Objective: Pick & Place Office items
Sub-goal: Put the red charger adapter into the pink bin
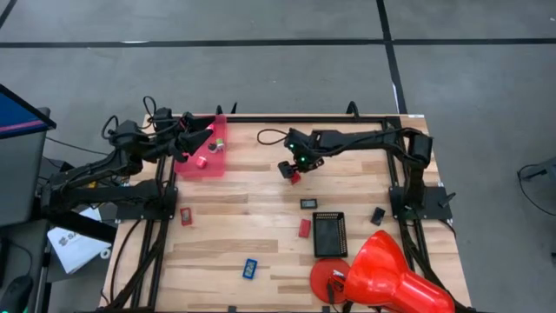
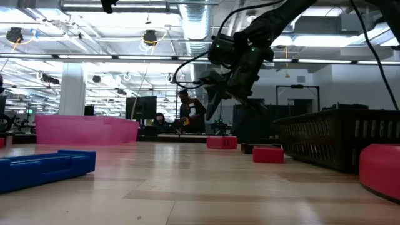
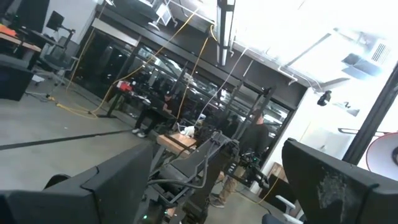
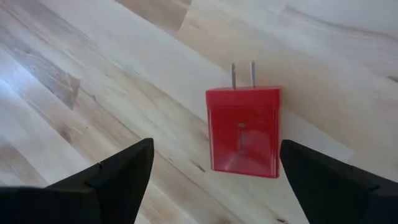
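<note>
Overhead view: wooden bench w/ two dark arms. Right gripper hangs at upper centre, fingers wide apart, empty, just above a red plug block lying flat on the wood between them, prongs up-frame. Left gripper is at upper left over a pink bin, open, holding nothing. Other pieces lie scattered: red blocks mid-left and centre, blue piece lower centre, by a black tray.

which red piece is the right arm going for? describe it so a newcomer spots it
On the wooden table, find the right gripper near the middle, right of the pink bin. Directly under its open jaws lies a red block with two metal prongs; another red block lies beside the black tray.
</note>
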Action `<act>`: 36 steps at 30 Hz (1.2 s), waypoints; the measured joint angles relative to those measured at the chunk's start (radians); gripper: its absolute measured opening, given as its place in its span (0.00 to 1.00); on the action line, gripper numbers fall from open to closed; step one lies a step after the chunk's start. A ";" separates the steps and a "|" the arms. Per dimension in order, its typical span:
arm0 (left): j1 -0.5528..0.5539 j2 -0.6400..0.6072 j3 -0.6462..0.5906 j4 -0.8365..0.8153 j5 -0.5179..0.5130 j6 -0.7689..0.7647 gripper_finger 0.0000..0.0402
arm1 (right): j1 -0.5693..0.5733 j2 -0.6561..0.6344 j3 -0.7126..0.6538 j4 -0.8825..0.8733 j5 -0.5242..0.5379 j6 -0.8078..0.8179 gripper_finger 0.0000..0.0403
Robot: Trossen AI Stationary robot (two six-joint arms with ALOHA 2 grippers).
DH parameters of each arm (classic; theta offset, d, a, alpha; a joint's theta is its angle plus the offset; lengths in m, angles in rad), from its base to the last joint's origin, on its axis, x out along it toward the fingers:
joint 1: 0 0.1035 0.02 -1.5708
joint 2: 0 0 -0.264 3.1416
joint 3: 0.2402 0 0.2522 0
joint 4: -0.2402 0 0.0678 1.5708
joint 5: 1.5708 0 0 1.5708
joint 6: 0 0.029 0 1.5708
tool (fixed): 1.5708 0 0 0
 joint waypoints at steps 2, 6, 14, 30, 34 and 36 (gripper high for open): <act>0.000 0.000 0.000 0.000 -0.003 0.000 0.86 | 0.000 0.000 0.000 0.008 0.000 -0.001 0.85; 0.000 0.000 0.000 0.000 -0.008 0.000 0.86 | 0.005 -0.004 0.000 0.023 -0.003 -0.001 0.85; 0.000 0.006 0.000 0.005 -0.021 -0.002 0.86 | 0.005 0.015 0.000 0.035 -0.026 0.001 0.85; 0.000 0.006 0.000 0.014 -0.021 -0.008 0.86 | -0.010 0.041 0.005 0.021 0.000 -0.022 0.85; 0.000 0.006 0.000 0.021 -0.021 -0.008 0.86 | -0.026 0.055 -0.006 -0.035 0.030 -0.033 0.85; 0.000 0.006 0.000 0.024 -0.021 -0.009 0.86 | -0.033 0.056 -0.006 -0.048 0.040 -0.035 0.85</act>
